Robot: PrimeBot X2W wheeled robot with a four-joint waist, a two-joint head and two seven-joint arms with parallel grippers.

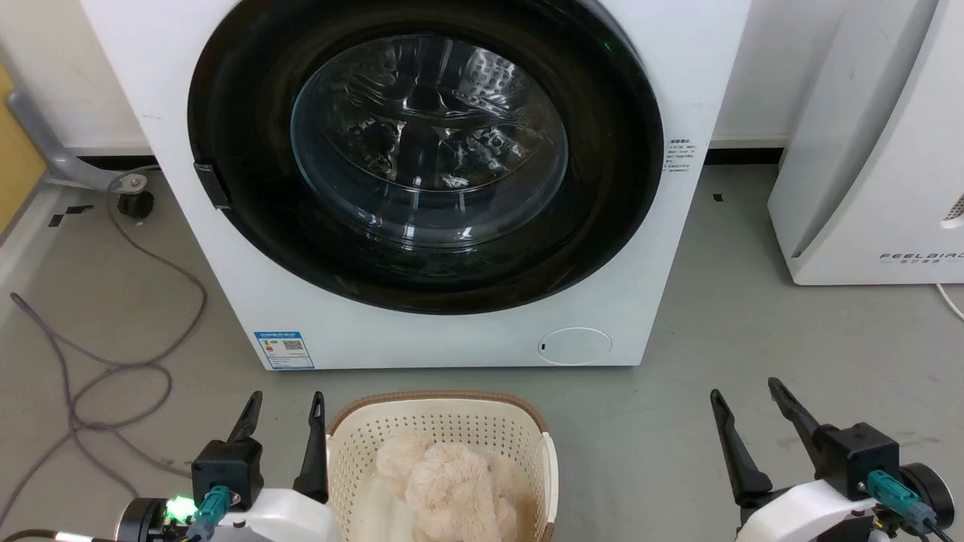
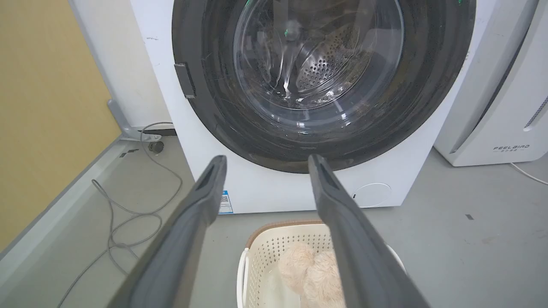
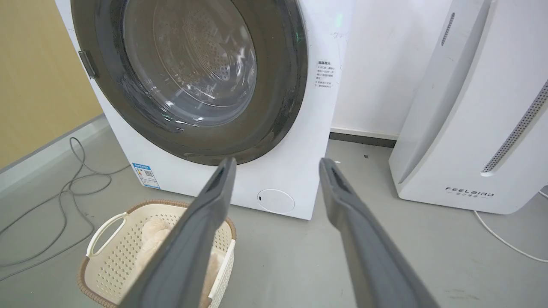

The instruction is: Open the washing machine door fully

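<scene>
The white washing machine (image 1: 452, 339) stands straight ahead with its round glossy black door (image 1: 241, 113) flush against the front, a small handle tab at the door's left edge. The steel drum shows through the clear glass bowl (image 1: 429, 143). My left gripper (image 1: 286, 399) is open at the lower left, well short of the machine, beside a basket. My right gripper (image 1: 745, 391) is open at the lower right above bare floor. The washing machine door (image 2: 205, 102) fills the top of the left wrist view, beyond my open left gripper (image 2: 265, 160). The right wrist view shows the washing machine door (image 3: 278, 85) past my open right gripper (image 3: 278, 160).
A cream perforated basket (image 1: 520, 421) holding fluffy beige cloth sits on the floor between my arms, close before the machine. Grey cables (image 1: 113, 361) trail on the floor at the left. A white FEELBIRD appliance (image 1: 874, 150) stands at the right.
</scene>
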